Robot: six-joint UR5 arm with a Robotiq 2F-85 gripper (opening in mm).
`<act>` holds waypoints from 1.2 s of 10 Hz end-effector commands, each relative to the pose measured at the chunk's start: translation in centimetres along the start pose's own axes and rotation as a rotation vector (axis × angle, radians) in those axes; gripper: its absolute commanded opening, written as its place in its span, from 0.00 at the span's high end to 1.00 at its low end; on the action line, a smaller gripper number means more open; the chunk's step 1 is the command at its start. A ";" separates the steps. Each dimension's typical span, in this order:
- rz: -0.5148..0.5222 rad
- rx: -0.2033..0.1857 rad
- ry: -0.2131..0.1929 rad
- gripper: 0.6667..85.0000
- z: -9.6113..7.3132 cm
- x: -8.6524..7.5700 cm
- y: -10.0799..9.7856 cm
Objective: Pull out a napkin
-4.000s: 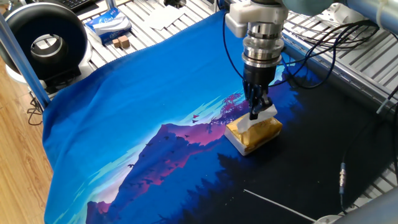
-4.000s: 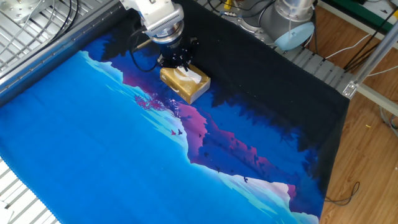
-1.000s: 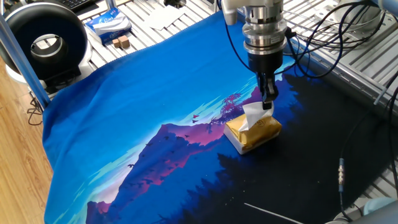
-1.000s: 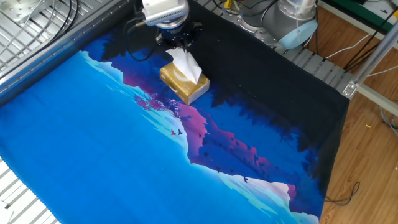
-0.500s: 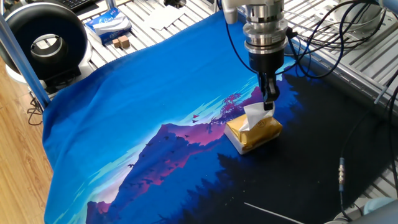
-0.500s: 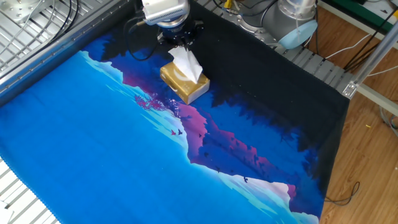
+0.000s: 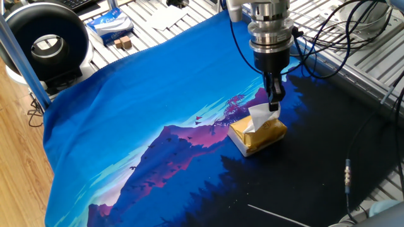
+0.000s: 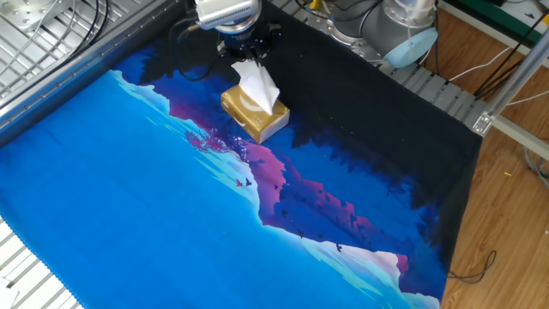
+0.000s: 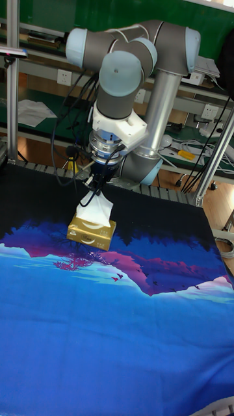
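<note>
A white napkin (image 7: 258, 118) (image 8: 257, 87) (image 9: 95, 208) stands up in a peak out of the slot of the golden-yellow tissue pack (image 7: 259, 136) (image 8: 254, 118) (image 9: 92, 234). The pack lies on the blue landscape-print cloth (image 7: 139, 107). My gripper (image 7: 274, 106) (image 8: 245, 58) (image 9: 94, 188) hangs directly above the pack, pointing down, shut on the napkin's top corner. The napkin's lower part is still inside the pack.
A blue-and-white packet (image 7: 108, 24) and small wooden blocks (image 7: 122, 43) lie on the slatted table at the back left, beside a black round fan (image 7: 44, 45). Cables (image 7: 322, 44) trail behind the arm. A thin white rod (image 7: 284, 211) lies near the front.
Since four seconds ago the gripper has risen from the pack's slot, drawing the napkin up into a peak. Over the last second it crept slightly higher.
</note>
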State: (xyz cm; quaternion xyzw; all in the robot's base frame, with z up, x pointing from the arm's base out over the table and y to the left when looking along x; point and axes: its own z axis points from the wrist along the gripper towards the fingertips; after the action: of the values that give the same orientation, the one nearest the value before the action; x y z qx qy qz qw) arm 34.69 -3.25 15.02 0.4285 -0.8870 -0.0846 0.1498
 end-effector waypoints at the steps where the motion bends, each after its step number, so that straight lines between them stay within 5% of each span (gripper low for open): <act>1: 0.000 -0.011 -0.007 1.00 -0.9 0.3 0.5; 12: 0.001 -0.066 -0.016 1.00 -2.2 1.2 2.3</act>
State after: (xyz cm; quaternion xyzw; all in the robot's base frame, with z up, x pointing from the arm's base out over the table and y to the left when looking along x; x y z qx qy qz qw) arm 33.20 -3.30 17.44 0.4241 -0.8850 -0.1062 0.1602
